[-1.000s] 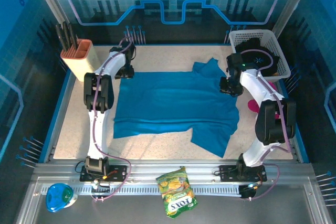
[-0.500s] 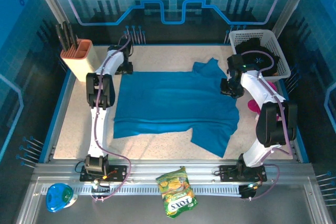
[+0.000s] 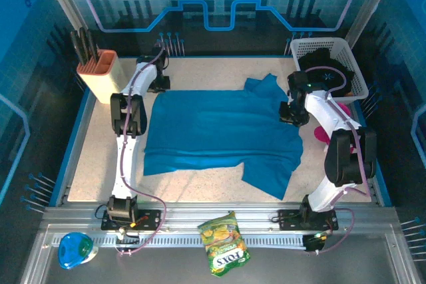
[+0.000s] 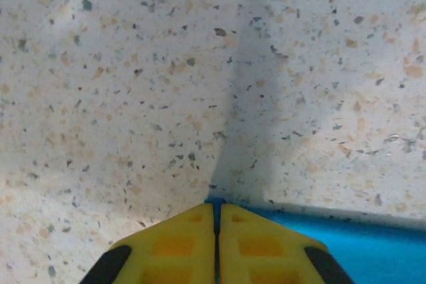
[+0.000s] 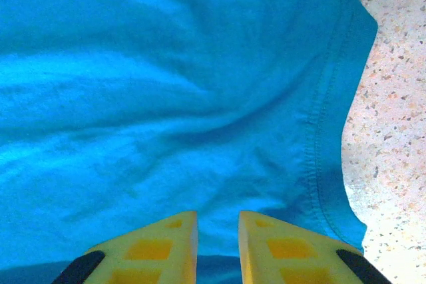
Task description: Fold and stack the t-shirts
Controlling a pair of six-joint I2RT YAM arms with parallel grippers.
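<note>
Starting at the near rail, a snack bag (image 3: 225, 243) lies outside the job. On the speckled worktop (image 3: 93, 164) the teal t-shirt (image 3: 219, 131) lies spread flat with no fold made. Over its right hem the right tool (image 5: 217, 216) hovers, jaws slightly parted, gripping nothing. At the far-left corner the left tool (image 4: 215, 205) is pinched shut, seemingly on the hem. Farthest, the black t-shirt (image 3: 326, 70) sits heaped in a white basket (image 3: 319, 40); a knife block (image 3: 98, 71) stands far left. Nearly all folding and stacking is left, I judge.
</note>
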